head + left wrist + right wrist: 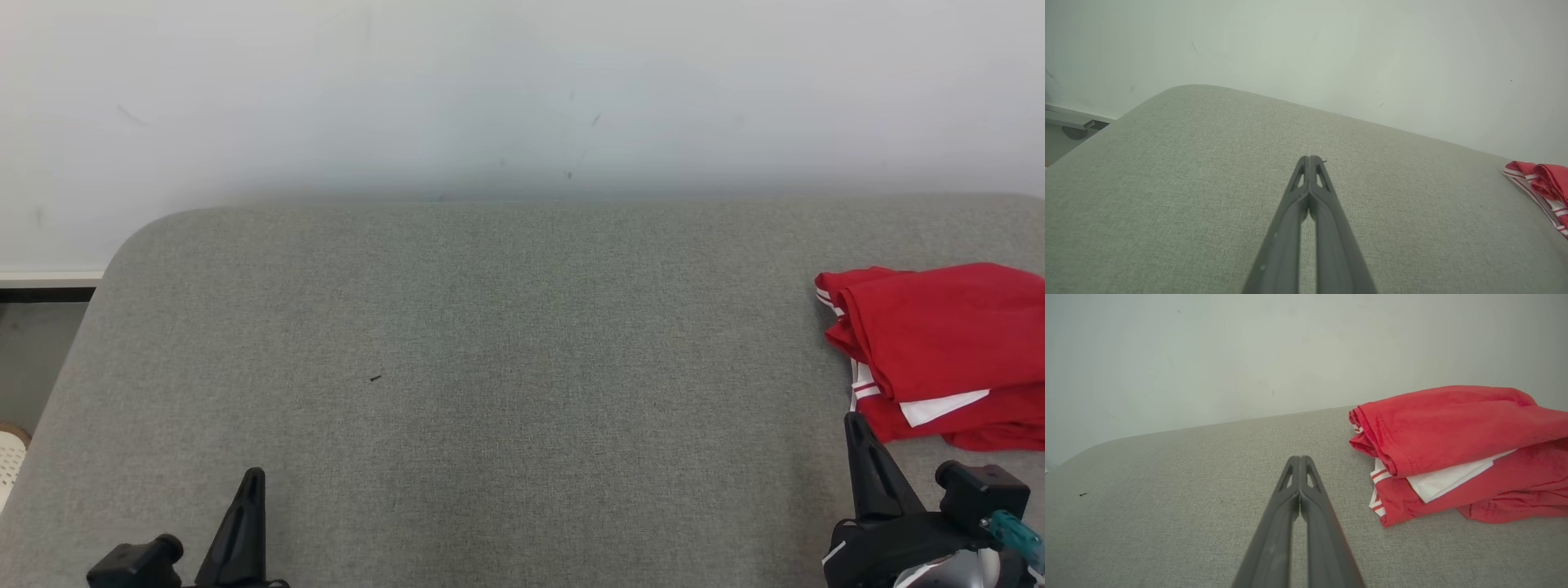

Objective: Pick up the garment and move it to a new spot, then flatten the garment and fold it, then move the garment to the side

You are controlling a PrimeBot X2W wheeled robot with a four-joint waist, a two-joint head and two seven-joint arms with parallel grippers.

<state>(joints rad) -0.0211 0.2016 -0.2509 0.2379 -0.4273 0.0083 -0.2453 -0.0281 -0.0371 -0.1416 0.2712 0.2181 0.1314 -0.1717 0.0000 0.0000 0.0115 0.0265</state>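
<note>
Red garment [939, 343], folded, at right edge of bench [490, 327]; left gripper [255, 475] and right gripper [854, 420] clenched, empty; risk: right gripper, close by, may snag the top fold.

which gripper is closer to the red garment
Right. The right gripper sits just short of the near corner of the red garment, apart from it; the left gripper is far to its left.
</note>
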